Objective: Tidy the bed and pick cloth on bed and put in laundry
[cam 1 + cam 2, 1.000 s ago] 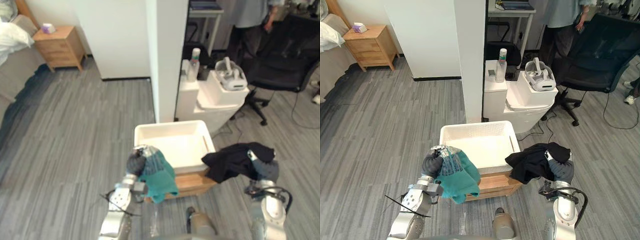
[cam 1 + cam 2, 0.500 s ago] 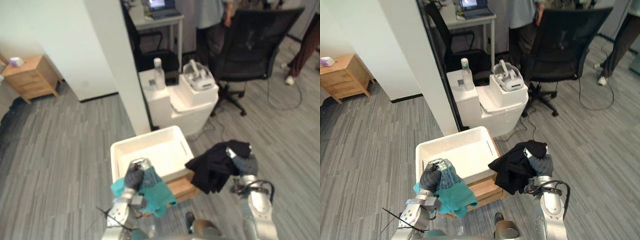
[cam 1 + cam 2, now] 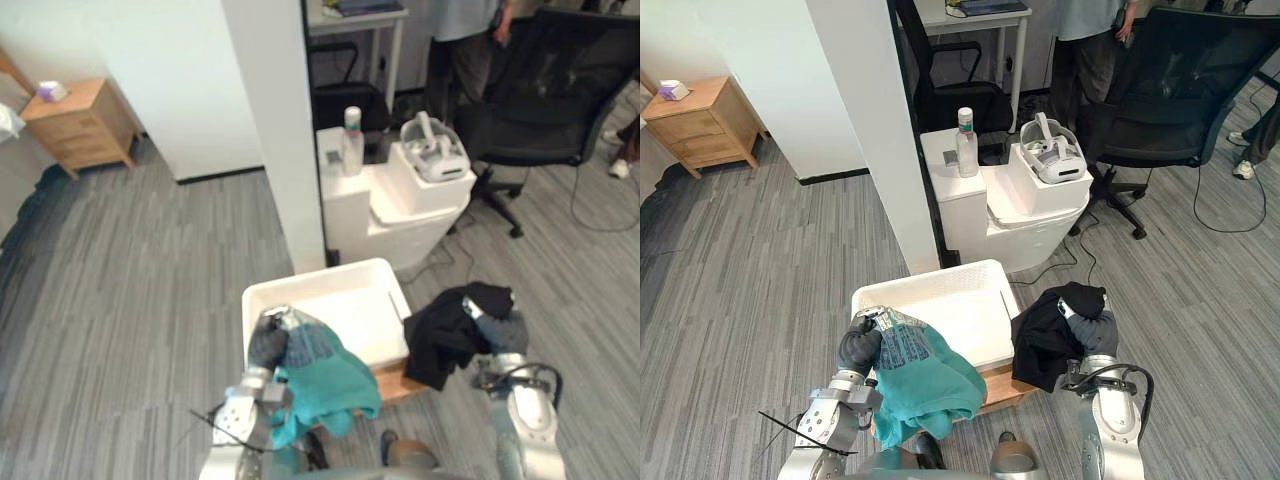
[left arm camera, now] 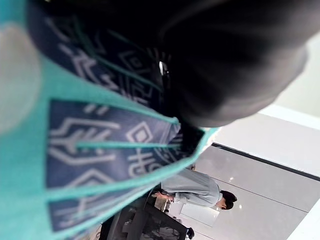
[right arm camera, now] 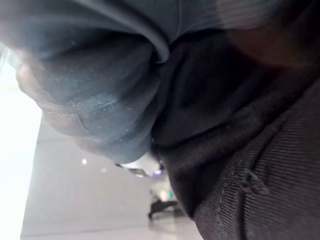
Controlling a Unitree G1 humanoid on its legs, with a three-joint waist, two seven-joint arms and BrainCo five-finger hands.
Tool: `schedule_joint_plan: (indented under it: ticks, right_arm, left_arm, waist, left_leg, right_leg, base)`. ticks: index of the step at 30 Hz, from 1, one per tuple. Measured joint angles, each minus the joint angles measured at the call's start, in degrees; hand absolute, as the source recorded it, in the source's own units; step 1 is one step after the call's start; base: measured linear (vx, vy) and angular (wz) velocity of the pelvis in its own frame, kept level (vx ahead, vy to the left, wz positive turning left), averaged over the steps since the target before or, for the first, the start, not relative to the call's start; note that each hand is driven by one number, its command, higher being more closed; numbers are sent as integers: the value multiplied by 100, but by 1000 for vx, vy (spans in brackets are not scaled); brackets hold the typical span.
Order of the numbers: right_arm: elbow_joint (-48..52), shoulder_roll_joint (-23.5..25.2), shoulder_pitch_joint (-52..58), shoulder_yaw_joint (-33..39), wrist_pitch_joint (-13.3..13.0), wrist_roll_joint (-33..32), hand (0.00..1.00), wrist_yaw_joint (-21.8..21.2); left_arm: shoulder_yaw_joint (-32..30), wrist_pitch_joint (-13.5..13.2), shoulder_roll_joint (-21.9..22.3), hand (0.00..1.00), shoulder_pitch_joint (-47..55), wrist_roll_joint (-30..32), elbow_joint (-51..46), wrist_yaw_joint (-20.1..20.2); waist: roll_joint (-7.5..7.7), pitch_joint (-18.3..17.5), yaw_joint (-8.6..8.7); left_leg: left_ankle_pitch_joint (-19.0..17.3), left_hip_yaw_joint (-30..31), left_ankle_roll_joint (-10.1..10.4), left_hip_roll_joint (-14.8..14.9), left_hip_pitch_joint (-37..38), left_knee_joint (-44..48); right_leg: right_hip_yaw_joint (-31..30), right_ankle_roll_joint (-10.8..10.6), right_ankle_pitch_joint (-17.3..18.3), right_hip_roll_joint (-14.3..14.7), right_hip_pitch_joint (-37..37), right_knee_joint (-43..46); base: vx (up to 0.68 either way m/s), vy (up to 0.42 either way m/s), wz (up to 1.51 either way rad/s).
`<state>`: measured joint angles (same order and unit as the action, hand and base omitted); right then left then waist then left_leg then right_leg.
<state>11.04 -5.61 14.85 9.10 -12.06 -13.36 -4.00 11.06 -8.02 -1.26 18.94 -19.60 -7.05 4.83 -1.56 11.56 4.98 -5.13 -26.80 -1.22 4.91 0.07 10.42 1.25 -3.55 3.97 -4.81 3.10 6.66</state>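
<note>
The teal cloth [image 3: 930, 385] hangs from the left hand [image 3: 858, 350], whose fingers are curled round its blue patterned edge, over the near left corner of the white basket [image 3: 960, 315]. The black cloth [image 3: 1040, 335] is bunched in the right hand [image 3: 1095, 332], fingers closed on it, just right of the basket. The basket sits on a wooden crate [image 3: 1005, 385].
</note>
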Motion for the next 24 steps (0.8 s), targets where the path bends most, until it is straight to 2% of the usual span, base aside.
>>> schedule_joint_plan:
  ticks: [5, 9, 10, 11, 15, 20, 24]
  right_arm:
    - [628, -780, -717, -20, -12, 58, 100, 22]
    - [631, -1292, -1671, -301, -90, 184, 100, 38]
    - [631, -1446, -1965, -406, -117, 236, 100, 35]
    - [617, -1563, -2200, -499, -123, 253, 100, 36]
    - [482, -1840, -3063, -929, -123, 247, 100, 34]
    - [-250, -2226, -4242, -1454, -114, 126, 100, 30]
    - [-686, -2264, -4976, -1697, -110, 45, 100, 46]
  left_arm:
    - [7, 6, 23, 100, 2, -9, 2, 15]
    - [-6, 5, 28, 100, 15, -77, 18, -4]
    - [-11, 5, 24, 100, 16, -115, 44, -16]
    - [-11, 5, 32, 100, 16, -124, 66, -23]
    - [-41, 5, 54, 100, 21, -200, 86, -128]
    - [-17, 4, 178, 100, 21, -336, 89, -154]
    - [-12, 3, 191, 100, 21, -340, 92, -252]
  waist:
    - [31, -16, -102]
    - [143, -107, -179]
    - [182, -135, -271]
    - [208, -152, -281]
    - [235, -178, -368]
    - [258, -202, -443]
    - [268, -208, -581]
  left_leg:
    - [35, 39, 60, 1, 47, -86]
    - [55, 167, 120, -16, 37, -169]
    - [78, 192, 125, -16, 32, -196]
    - [98, 248, 109, -21, 9, -205]
    - [187, 324, 65, -37, -46, -247]
    - [343, 586, -3, -140, -38, -400]
    - [409, 714, 32, -179, -25, -456]
  right_leg:
    - [71, 9, -18, 7, 67, -39]
    - [216, 21, -61, 15, 128, -104]
    - [237, 33, -94, 26, 140, -139]
    - [295, 42, -139, 34, 181, -222]
    - [375, 44, -248, 45, 212, -352]
    - [657, 43, -315, 15, 372, -504]
    - [802, 47, -368, 13, 488, -624]
  base:
    - [-31, -15, 8]
    - [-49, -2, 20]
    - [-41, -1, 16]
    - [-40, 2, 19]
    - [-37, 19, 14]
    - [-33, 27, 28]
    - [-16, 19, 20]
